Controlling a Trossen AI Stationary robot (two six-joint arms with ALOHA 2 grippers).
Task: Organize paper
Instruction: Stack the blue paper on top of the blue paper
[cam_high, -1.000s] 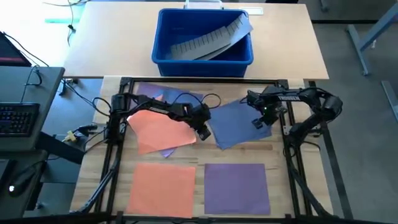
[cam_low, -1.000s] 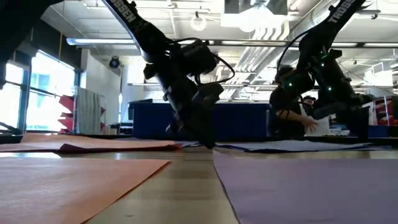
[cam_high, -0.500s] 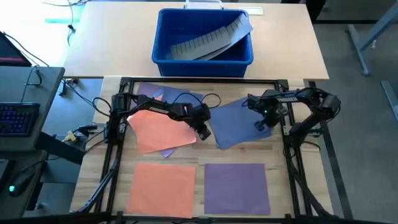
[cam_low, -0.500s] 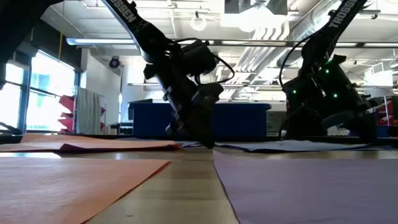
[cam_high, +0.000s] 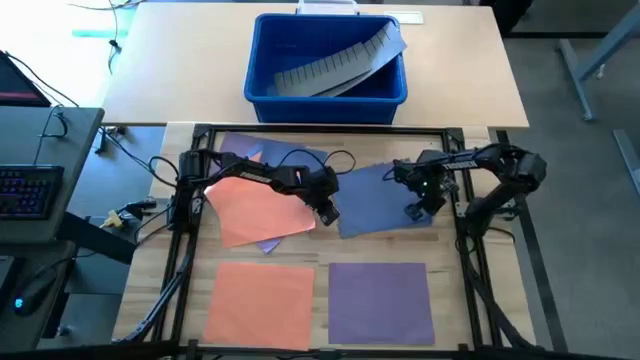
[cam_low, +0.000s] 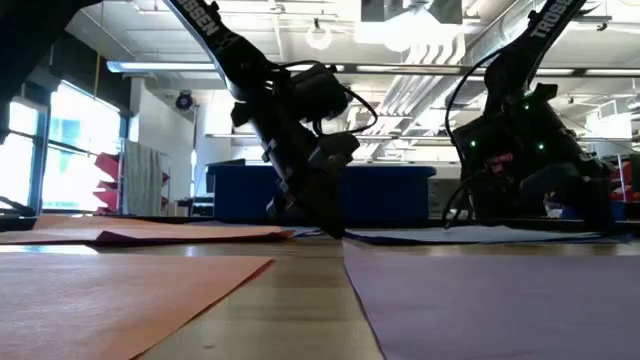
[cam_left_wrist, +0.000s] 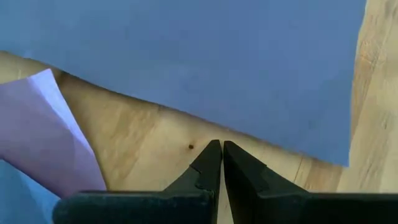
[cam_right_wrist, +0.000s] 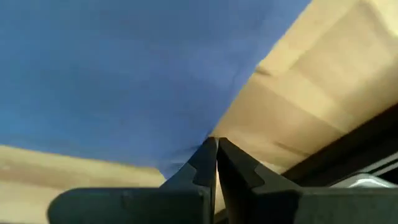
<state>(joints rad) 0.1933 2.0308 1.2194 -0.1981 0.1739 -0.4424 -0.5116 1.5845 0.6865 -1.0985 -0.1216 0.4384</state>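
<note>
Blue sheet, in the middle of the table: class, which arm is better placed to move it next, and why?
Probably the right. The right gripper is pinched shut on a corner of the blue sheet, while the left gripper is shut on nothing, over bare wood beside the sheet's edge.

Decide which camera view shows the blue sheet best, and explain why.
The high view: it shows the whole blue sheet lying between both arms, with the right pincer at its edge. The low view shows it only edge-on. The left wrist view and right wrist view show only parts of it.
</note>
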